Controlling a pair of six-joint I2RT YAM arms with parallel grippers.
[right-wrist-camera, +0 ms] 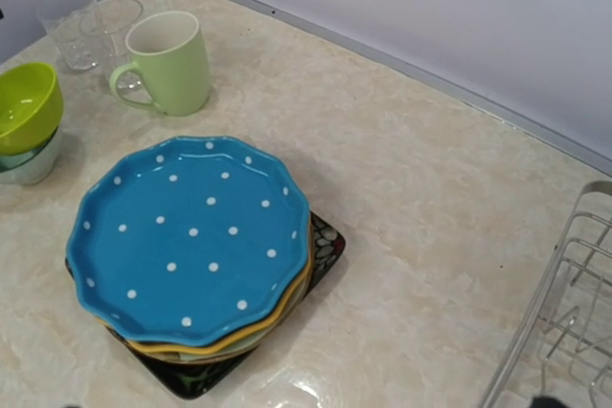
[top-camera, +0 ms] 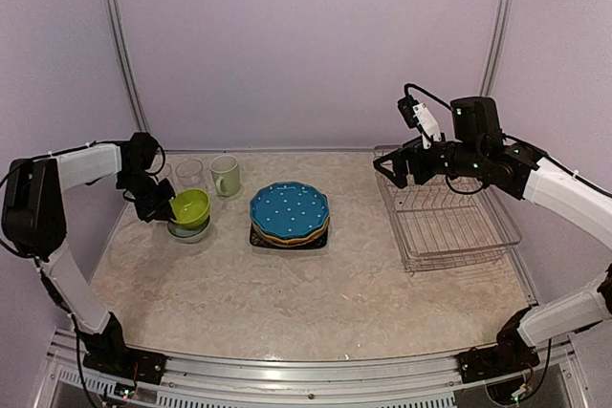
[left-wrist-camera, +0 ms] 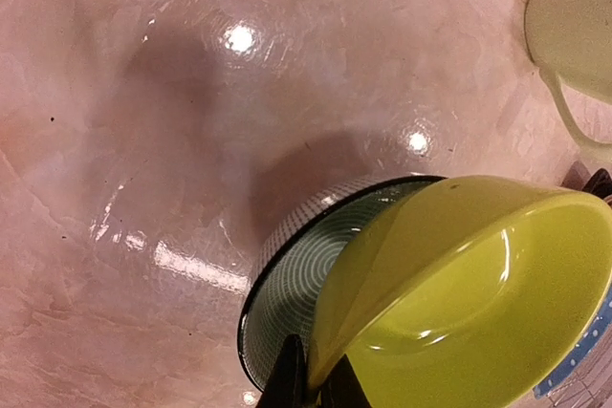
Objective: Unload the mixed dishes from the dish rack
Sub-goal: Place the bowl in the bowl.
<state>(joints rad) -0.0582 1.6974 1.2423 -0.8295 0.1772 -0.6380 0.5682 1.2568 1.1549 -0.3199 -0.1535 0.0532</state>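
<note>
Lime-green glossy bowl [left-wrist-camera: 459, 312], right up close, was tilted over the pale ribbed bowl [left-wrist-camera: 287, 293], my left gripper [left-wrist-camera: 311, 375] clenched on its rim. My right gripper [top-camera: 394, 171] hung spread wide, holding nothing, above the silver wire dish rack [top-camera: 449, 231] at the right side of the marbled table [top-camera: 287, 293].

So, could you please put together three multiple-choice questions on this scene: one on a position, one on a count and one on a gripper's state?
1. Where in the plate stack is the blue dotted plate? A) bottom B) top C) middle
2. How many clear glasses stand by the pale green mug? A) two B) one C) four
3. What is the left gripper doing? A) open, empty B) shut on the mug's handle C) shut on the lime bowl's rim
Answers: 1 B, it covers the other plates; 2 A, two show beside the mug; 3 C, its tips pinch the rim.
</note>
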